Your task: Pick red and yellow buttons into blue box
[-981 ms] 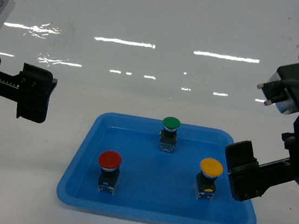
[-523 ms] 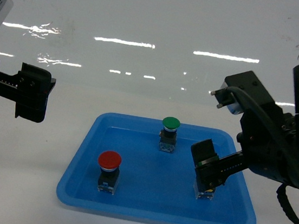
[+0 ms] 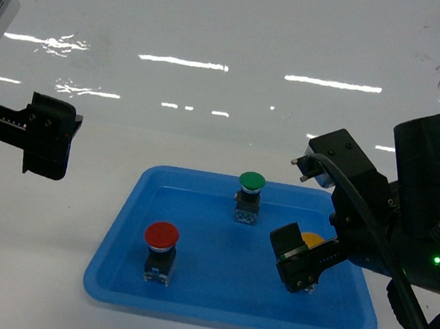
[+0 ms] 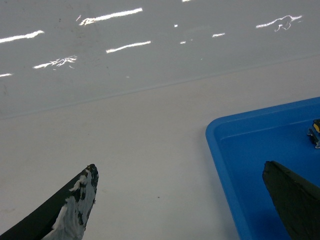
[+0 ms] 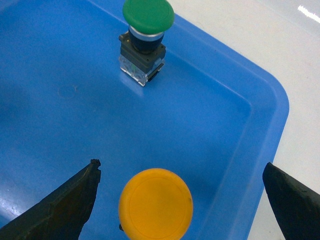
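Note:
The red button [image 3: 161, 236] stands at the front left of a shallow blue tray [image 3: 226, 311]. The yellow button [image 3: 313, 240] stands at the tray's right, mostly covered in the head view by my right gripper [image 3: 303, 260]. From the right wrist, the yellow cap [image 5: 156, 203] lies below and between the wide-open fingers of the right gripper [image 5: 180, 165], nearer the left one, touching neither. My left gripper [image 3: 47, 135] hangs open and empty, left of the tray and above the table; the left gripper [image 4: 179, 167] shows nothing between its fingers. The blue box is out of view.
A green-capped button [image 3: 251, 182] stands at the tray's back middle, and the green cap [image 5: 148, 13] lies just beyond the yellow one. From the left wrist, the tray's left rim [image 4: 220, 145] runs just left of the left gripper's right finger. White table surrounds the tray, with a glossy wall behind.
My right gripper has swung left from beyond the tray's right edge and come down over the yellow button, now covering most of it. The left arm has not moved.

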Robot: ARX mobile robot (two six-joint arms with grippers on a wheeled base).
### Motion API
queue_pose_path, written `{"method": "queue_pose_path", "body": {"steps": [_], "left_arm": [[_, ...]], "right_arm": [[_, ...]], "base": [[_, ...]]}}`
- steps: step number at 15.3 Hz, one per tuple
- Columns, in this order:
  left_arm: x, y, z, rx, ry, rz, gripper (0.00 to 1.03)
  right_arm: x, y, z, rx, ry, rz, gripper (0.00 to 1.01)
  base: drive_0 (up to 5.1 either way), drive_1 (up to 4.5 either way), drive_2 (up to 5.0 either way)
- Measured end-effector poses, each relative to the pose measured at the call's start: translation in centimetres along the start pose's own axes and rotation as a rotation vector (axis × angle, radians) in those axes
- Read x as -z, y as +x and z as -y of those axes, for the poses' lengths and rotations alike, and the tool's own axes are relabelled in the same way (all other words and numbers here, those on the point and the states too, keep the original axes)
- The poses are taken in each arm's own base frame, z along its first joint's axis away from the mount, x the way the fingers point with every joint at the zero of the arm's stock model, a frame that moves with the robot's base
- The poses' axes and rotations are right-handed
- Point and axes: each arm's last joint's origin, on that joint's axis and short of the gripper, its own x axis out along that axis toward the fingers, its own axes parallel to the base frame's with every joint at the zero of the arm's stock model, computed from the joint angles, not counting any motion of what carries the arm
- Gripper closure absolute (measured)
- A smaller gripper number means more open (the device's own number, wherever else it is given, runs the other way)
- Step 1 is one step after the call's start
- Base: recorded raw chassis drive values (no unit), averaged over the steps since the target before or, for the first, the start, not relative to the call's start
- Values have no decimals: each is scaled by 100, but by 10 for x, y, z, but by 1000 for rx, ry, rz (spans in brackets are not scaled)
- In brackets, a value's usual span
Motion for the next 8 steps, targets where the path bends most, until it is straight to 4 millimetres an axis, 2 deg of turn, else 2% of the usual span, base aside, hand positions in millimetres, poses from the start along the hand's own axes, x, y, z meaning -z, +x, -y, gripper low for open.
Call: {"method": "queue_pose_path", "body": {"steps": [8], "left_arm": [[0,0,0,0,0,0,5]], "right_arm": [[18,19,-10,-36,3,-40,3]], "base": [[0,0,0]]}}
